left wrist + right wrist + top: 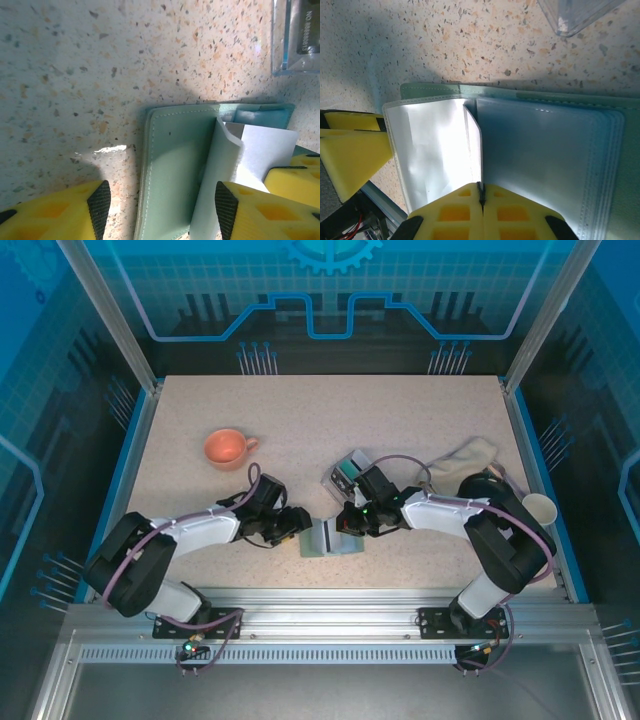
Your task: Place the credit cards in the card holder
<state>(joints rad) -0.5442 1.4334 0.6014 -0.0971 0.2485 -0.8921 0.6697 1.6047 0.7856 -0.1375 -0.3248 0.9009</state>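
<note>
The speckled bench [300, 410] was the biggest thing. Near its front edge lay the green card holder [338, 543], opened up.

The left gripper [160, 202] was wide open. Its two yellow fingers [55, 212] stood far apart over the holder's green cover and gripped nothing. The right gripper [482, 200] was squeezed closed, pinching a shiny see-through page of the card holder.

The top view showed a clear box [347, 472] just behind the holder, a pale cloth [467, 454] far to the right, an orange cup [227, 448] to the left and a paper cup [538, 508] by the right edge. The left wrist view showed the holder's stitched green outside. The right wrist view showed its inside, with see-through pockets stacked together.
</note>
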